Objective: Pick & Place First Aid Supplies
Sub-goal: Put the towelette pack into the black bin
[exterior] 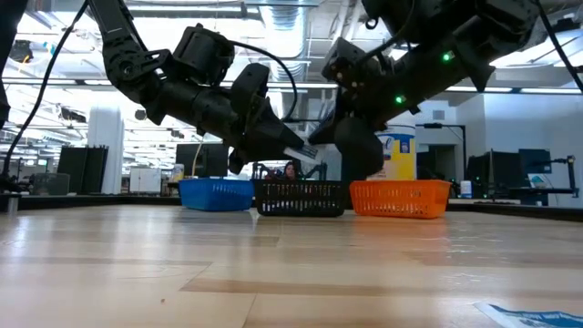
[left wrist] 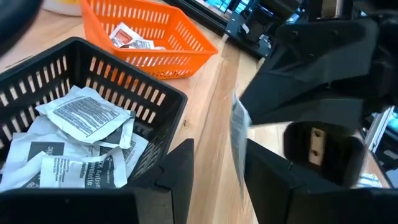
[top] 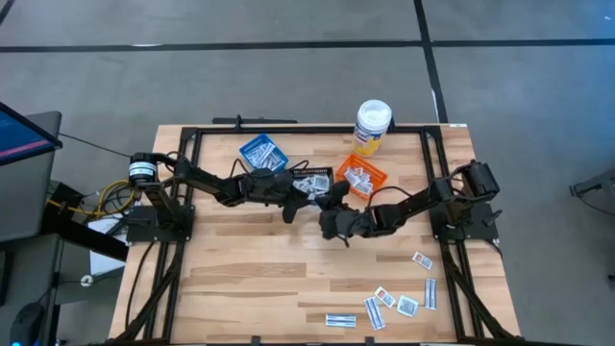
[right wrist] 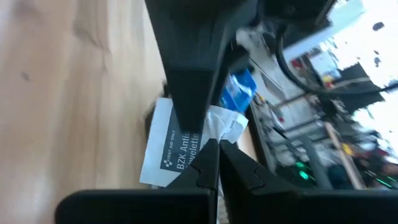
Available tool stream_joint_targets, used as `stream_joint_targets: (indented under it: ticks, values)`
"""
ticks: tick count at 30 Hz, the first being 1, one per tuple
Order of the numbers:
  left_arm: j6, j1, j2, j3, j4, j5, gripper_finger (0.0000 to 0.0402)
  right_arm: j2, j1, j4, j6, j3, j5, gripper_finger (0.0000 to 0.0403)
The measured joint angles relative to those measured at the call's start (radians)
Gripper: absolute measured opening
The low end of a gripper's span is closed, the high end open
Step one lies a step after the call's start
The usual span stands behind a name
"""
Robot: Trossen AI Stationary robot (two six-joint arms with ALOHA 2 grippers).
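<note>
My right gripper point(right wrist: 217, 158) is shut on a white towelette packet point(right wrist: 174, 146), one of the first aid supplies, above the table's middle. It hangs beside the black basket point(left wrist: 158, 102), which holds several packets point(left wrist: 81, 134). My left gripper point(left wrist: 217, 162) faces it from the left, open. The packet point(left wrist: 239, 140) stands edge-on between its two fingers. In the high view the two grippers meet at the table's middle: left gripper point(top: 296, 202), right gripper point(top: 329, 213). In the low view the packet point(exterior: 305, 151) shows between the grippers, above the basket's rim. My right gripper pinches the packet's edge point(right wrist: 202, 149) between its two fingertips, coming from the table's right and slanting slightly down. The packet is lifted clear of the table and sticks out beyond the fingertips. My left gripper: the packet stands close to one finger point(left wrist: 267, 174), and whether it touches I cannot tell.
An orange basket point(top: 361, 179) with packets stands right of the black one, a blue basket point(top: 262, 152) at its left, and a white bottle point(top: 372, 125) at the far edge. Several loose packets point(top: 399, 303) lie near the front right. A black frame point(top: 192, 135) rims the table.
</note>
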Motion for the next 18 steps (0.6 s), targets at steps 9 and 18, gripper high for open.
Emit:
stream_joint_targets:
  ticks: [9, 18]
  values:
    - [0.076, 0.0, -0.001, 0.0, 0.0, 0.0, 0.0075, 0.0, -0.04, 0.037, 0.106, 0.0, -0.068, 0.0002]
    - [0.13, 0.006, -0.001, 0.0, -0.041, 0.003, 0.0017, 0.0, -0.056, 0.038, 0.139, 0.0, -0.131, 0.0055]
